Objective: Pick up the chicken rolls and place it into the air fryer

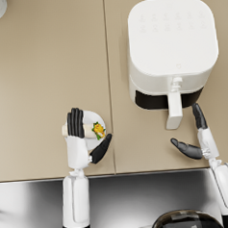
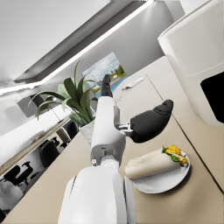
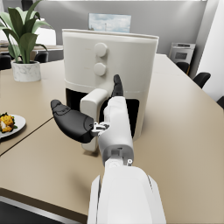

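1. so, the chicken roll (image 1: 88,130) lay on a small white plate (image 1: 100,118) on the desk (image 1: 45,67), close to the near edge and on the robot's left side.

2. the left robot hand (image 1: 79,137) was right over the roll. its fingers reached across the far end of the roll and its thumb stuck out to the side, past the plate's rim.

3. in the left wrist view the thumb was up above the roll (image 2: 151,164) with a gap under it. so the left robot hand (image 2: 131,124) looked spread out and was not holding the roll yet, as far as i could tell.

4. the roll's long way ran from side to side, with the yellow and green filling at the end nearer the air fryer (image 1: 171,49). the fingers pointed away from the robot, so they crossed the roll and did not run along it.

5. the air fryer stood well apart from the plate, off to the right and a bit farther back. its handle (image 1: 174,109) stuck out toward the robot.

6. the right robot hand (image 1: 194,137) was just beside that handle, spread out and holding nothing.

7. i think the left robot hand was the one to take the roll, since it was the nearer one.
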Motion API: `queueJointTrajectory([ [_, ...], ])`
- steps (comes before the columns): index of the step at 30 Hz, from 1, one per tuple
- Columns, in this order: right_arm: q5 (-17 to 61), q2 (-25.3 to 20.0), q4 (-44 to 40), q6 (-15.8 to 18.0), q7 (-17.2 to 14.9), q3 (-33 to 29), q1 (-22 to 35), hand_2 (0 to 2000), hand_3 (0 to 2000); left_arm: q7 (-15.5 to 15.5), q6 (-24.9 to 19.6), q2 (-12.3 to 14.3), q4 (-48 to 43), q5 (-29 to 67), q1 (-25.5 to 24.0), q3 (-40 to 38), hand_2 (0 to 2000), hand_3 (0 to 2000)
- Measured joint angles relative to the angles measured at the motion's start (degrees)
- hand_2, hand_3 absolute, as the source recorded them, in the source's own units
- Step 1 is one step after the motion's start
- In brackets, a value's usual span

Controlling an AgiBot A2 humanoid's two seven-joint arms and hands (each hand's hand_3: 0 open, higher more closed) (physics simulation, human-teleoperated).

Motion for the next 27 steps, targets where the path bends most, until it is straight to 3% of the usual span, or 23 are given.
queueJointTrajectory([
  [3,0.1,-0.4,-0.4,0.0,0.0,-0.4,-0.1,0,0,0.0,0.0,0.2,0.4,7.8,0.5,-1.6,0,0],
  [6,0.1,-0.7,-0.5,0.0,0.0,-0.6,-0.4,0,0,-1.5,-17.2,0.4,0.7,15.6,0.9,-2.8,0,0],
  [8,0.1,-0.9,-0.6,0.0,0.0,-0.7,-0.5,0,0,-2.3,-23.4,0.5,0.8,20.8,1.3,-3.5,0,0],
  [10,0.1,-1.1,-0.9,0.0,0.0,-1.0,-0.5,0,0,-2.8,-26.6,0.6,1.1,26.0,1.8,-4.1,0,0],
  [21,0.1,-2.4,-2.5,0.0,0.0,-2.1,-0.7,0,0,-3.2,-29.9,1.1,6.8,54.7,3.7,-1.3,0,0],
  [27,0.1,-3.0,-4.1,0.0,0.0,-2.8,-1.0,0,0,-3.2,-29.9,2.0,13.9,60.4,6.9,1.2,0,0],
])
